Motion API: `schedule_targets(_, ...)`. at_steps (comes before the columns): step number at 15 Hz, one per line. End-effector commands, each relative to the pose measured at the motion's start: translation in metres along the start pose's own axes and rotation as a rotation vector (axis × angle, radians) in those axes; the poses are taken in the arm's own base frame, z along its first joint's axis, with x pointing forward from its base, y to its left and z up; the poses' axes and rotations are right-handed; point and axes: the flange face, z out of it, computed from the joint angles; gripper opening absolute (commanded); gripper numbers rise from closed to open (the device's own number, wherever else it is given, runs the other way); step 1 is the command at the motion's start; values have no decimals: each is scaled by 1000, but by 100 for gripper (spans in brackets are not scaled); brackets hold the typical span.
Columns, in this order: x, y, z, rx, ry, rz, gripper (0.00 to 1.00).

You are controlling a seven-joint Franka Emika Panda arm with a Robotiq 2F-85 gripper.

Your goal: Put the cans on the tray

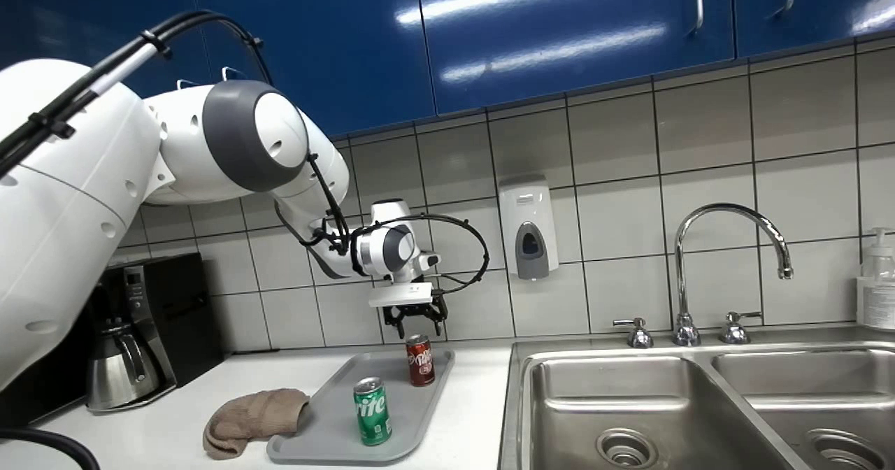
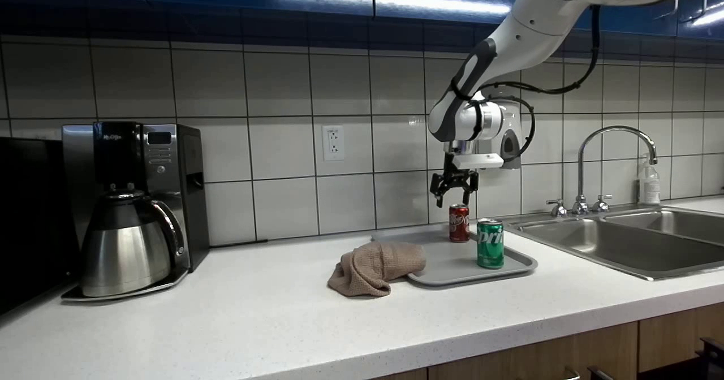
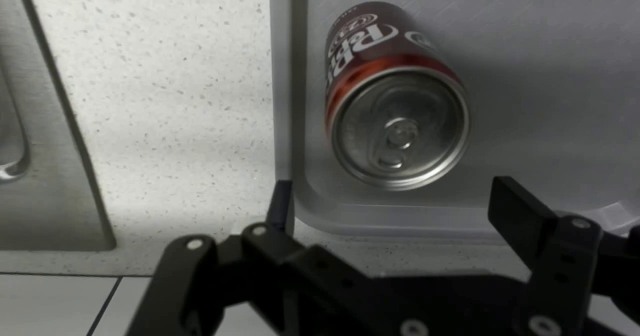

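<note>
The red can (image 1: 420, 361) stands upright on the grey tray (image 1: 328, 428), near its back corner on the sink side. The green can (image 1: 372, 412) stands upright on the tray nearer the front. Both cans also show on the tray in an exterior view, the red can (image 2: 459, 223) behind the green can (image 2: 490, 244). My gripper (image 1: 419, 330) is open and empty, with its fingertips just above the red can. In the wrist view the red can's silver top (image 3: 400, 131) lies ahead of the space between the fingertips (image 3: 392, 188), apart from both. The green can is out of that view.
A brown cloth (image 2: 376, 267) lies against the tray's side and overlaps its rim. A steel sink (image 1: 608, 414) with a faucet is on the tray's other side. A coffee maker (image 2: 136, 210) stands farther along the counter. The tiled wall (image 1: 461, 302) is close behind the gripper.
</note>
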Motion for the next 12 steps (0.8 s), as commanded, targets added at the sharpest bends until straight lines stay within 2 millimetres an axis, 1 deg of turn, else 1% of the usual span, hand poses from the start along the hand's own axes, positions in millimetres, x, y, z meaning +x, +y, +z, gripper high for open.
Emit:
schedule_targets(1,-13,-2,-29,3,-2,-18,100)
schedule_targets(4,-25,-5,-43,4,-5,-18,100)
schedule_targets(12,-65,-13,-76,-9,-23,-2,100)
